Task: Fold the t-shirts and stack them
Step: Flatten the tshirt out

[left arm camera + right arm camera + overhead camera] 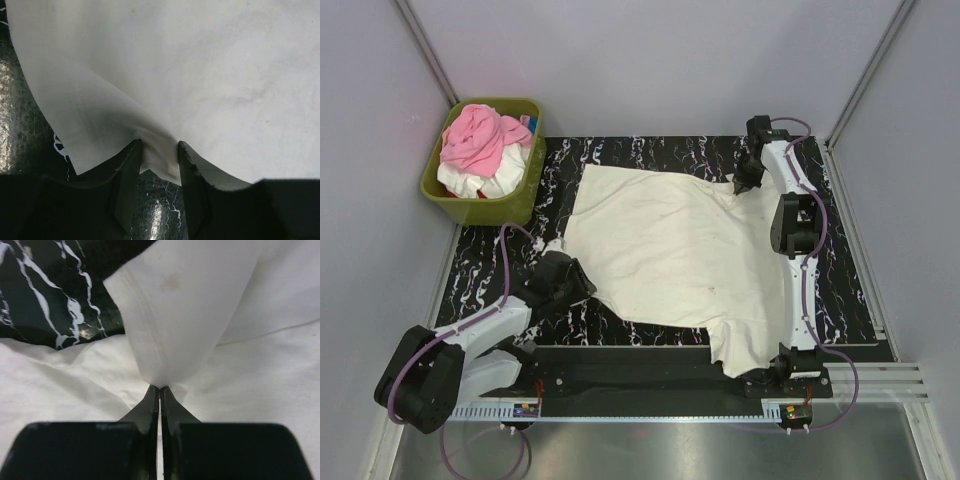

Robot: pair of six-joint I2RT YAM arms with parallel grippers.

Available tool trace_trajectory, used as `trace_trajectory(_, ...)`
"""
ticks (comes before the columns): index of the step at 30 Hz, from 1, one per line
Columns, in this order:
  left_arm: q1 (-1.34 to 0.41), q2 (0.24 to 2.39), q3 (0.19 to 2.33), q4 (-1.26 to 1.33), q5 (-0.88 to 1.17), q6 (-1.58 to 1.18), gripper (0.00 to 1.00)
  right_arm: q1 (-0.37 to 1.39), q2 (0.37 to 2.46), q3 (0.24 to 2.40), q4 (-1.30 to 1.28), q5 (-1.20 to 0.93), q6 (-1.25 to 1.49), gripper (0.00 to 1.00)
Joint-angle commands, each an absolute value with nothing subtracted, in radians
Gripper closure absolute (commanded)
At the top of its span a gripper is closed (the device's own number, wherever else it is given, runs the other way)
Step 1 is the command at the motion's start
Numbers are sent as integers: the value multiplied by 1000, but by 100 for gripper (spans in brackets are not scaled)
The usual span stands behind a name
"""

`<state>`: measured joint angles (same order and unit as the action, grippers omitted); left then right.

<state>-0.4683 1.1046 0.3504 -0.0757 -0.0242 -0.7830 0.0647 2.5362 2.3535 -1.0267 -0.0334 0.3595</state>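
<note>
Since the cream cotton short-sleeved t-shirt (670, 250) lies spread flat on the black white-veined desk (850, 290) between the arms, the next move hinges on which claw has which edge.

Left claw (563, 280): the shirt spreads ahead of it and to its right. Jaws part-way apart, fingers (125, 175) straddling a fold of the shirt's edge. There's a visible gap, so it's not pinched as far as I can see.

Right claw (742, 186): clamped tight on a raised tab of cloth at the shirt's far-right corner. The rest of the shirt lies to its left and back toward the bases.

The line between the claws runs diagonally across the shirt. Its long axis looks roughly far-to-near, but that's my read only.

Hard to make out: whether either gripped edge is sleeve or hem, and no collar shows. The shirt's near-right corner reaches the right arm's base and is partly covered.

Pink t-shirt (475, 135) and white t-shirt (485, 182) sit bunched in the olive-green plastic basket (480, 208), beyond and left of the left claw, well apart. Can't tell how many are in there.
</note>
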Motion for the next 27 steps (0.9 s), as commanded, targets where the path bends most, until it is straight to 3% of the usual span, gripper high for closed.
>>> trace_trajectory(1,-483,1083,314,-152,-61,-795,60,61,2520,2457,-1003,-5,389,100)
trace_trajectory(9,-502,1066,311,-155,-86,-804,65,35,2562,2562,-818,-87,526,100)
trace_trajectory(16,-517,1062,316,-160,-107,-808,67,32,2565,2485,-525,55,785,100)
trace_trajectory(24,-528,1063,319,-163,-126,-815,67,58,2661,2582,-373,92,845,97)
trace_trajectory(25,-528,1068,322,-166,-126,-815,67,58,2677,2611,-358,48,836,85)
trace_trajectory(26,-528,1069,324,-167,-127,-815,67,58,2722,2641,-360,22,833,63)
trace_trajectory(27,-528,1077,327,-169,-129,-815,67,58,2749,2681,-377,3,819,5)
